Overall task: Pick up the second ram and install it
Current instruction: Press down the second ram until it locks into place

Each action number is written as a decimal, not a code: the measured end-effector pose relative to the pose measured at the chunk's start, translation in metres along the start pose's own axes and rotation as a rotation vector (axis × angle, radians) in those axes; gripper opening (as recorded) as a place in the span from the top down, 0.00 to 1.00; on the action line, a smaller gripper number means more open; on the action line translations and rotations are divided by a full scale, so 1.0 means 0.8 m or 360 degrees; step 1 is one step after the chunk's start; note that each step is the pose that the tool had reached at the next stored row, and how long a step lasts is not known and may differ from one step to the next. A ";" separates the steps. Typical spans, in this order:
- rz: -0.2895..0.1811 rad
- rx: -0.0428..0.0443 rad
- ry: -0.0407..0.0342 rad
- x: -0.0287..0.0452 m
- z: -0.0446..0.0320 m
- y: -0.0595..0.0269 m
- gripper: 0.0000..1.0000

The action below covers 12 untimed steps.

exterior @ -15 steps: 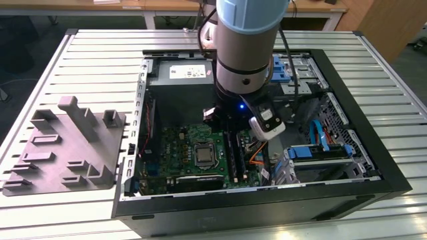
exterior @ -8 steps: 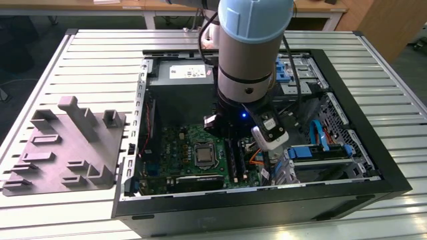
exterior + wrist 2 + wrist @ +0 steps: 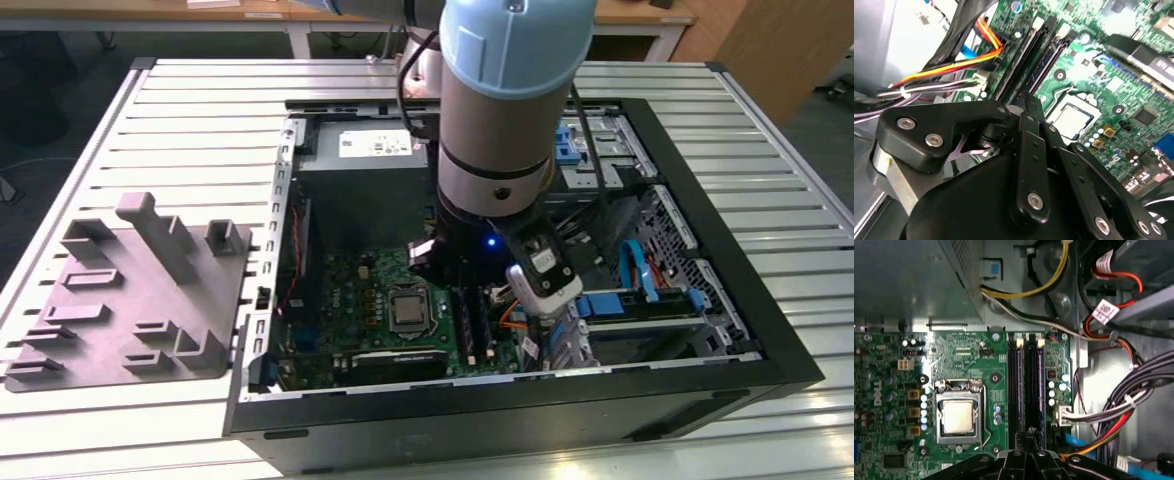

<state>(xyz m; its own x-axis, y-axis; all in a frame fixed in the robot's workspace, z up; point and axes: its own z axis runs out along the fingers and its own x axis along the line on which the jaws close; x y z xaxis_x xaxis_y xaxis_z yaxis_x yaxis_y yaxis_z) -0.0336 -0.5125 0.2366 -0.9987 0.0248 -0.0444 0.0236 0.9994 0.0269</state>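
On the ribbed metal tabletop (image 3: 174,130), your tool (image 3: 1029,432) hangs directly over the long black memory slots (image 3: 1026,385), aligned lengthwise; it is shut and empty.

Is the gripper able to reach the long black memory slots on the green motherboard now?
Probably yes: the gripper hangs just above the long black memory slots; the cable bundle lies beside them, not across.

- Bench (image 3: 160,110): ribbed metal, pale, slightly shiny.
- Tray (image 3: 127,300): matt grey plastic.
- Tool (image 3: 1026,107): smooth black plastic with shiny metal screws.
- Motherboard (image 3: 969,347): glossy green board.
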 end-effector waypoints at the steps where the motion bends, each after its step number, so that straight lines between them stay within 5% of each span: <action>1: 0.0000 0.0001 0.0000 -0.0001 -0.0001 -0.002 0.90; 12: 0.0001 0.0004 0.0000 -0.0018 0.0053 -0.015 0.90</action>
<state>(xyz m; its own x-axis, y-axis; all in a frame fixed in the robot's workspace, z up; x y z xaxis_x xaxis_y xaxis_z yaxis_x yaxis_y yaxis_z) -0.0323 -0.5244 0.2321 -0.9987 0.0256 -0.0442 0.0245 0.9994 0.0242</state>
